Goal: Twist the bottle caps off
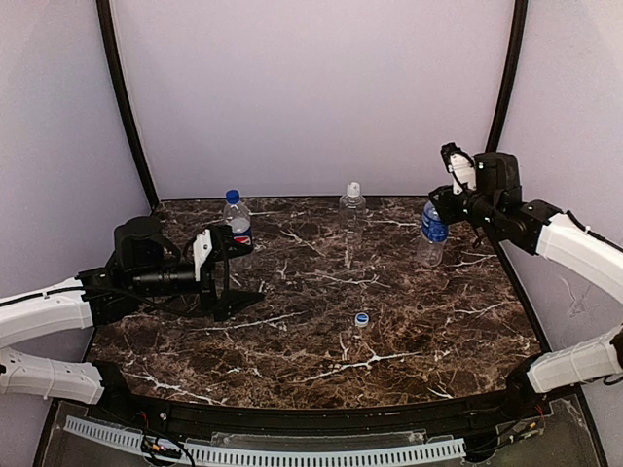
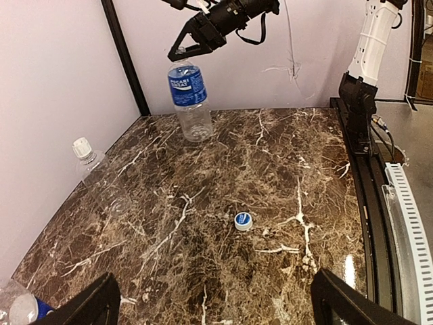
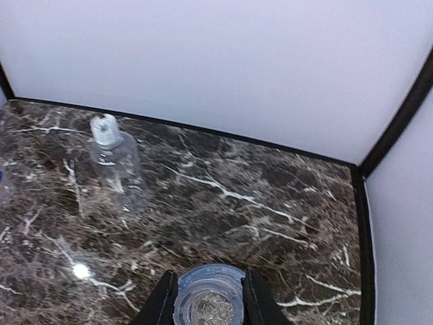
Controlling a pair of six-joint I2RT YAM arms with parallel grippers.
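Observation:
Three bottles stand along the back of the marble table. The Pepsi bottle at the left keeps its dark blue cap. The unlabelled bottle in the middle has a white cap. My right gripper is shut on the open neck of the water-label bottle, whose mouth has no cap. A pale blue-and-white cap lies loose on the table. My left gripper hangs open and empty just in front of the Pepsi bottle, with the loose cap ahead of it.
Pale walls and black corner posts close in the table at the back and sides. A black rail runs along the table's near edge by the right arm's base.

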